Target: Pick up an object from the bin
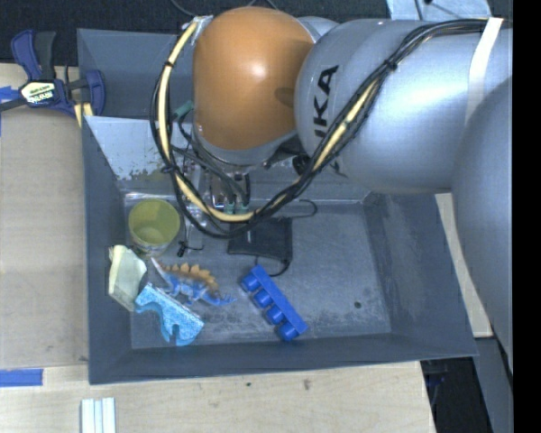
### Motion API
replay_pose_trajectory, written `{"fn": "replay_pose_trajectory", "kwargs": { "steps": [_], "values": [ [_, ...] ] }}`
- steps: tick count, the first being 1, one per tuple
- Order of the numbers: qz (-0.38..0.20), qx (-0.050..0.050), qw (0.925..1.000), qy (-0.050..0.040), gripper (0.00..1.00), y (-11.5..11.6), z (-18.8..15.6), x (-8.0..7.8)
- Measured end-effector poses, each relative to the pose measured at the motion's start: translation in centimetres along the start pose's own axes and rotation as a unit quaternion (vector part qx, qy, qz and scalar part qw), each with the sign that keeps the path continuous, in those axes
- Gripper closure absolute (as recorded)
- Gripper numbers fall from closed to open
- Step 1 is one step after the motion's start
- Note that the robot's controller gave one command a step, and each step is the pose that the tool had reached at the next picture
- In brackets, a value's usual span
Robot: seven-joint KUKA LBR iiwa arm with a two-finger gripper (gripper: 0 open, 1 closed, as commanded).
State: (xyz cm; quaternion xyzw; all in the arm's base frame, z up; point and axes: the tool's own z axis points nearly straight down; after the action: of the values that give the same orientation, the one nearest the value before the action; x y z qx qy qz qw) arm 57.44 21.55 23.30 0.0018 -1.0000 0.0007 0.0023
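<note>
Camera view from above: the grey metal bin (406,269) is seen with the arm reaching in from the right, its orange cover (248,75) carried over the back half of the bin floor. The tool (225,195) is made out just below that cover, largely hidden by it and by the yellow and black cables (176,165), so whether it is open or closed cannot be told, and nothing is seen gripped in it. Just below and to the right of the tool, what seems to be a flat black object (266,240) is laid on the bin floor; it is the nearest thing, and whether it is touched cannot be told. Just to the left of the tool a round yellow-green cup (153,222) is set mouth upward. Nearer the front wall a blue ridged block (272,303) is laid at a slant. Towards the front left corner a small heap is formed by a pale yellowish piece (124,273), a light blue piece (173,316) and a small tan toothed piece (194,273)
</note>
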Motion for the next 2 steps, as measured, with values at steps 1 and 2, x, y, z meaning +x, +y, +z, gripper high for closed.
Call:
{"fn": "replay_pose_trajectory", "kwargs": {
  "steps": [1,2],
  "values": [
    [0.002,-0.001,1.0000,-0.0039,0.00,-0.1,-0.5,-0.1],
    [0.041,-0.002,0.9991,-0.0051,0.00,0.3,5.1,-1.7]
  ]
}}
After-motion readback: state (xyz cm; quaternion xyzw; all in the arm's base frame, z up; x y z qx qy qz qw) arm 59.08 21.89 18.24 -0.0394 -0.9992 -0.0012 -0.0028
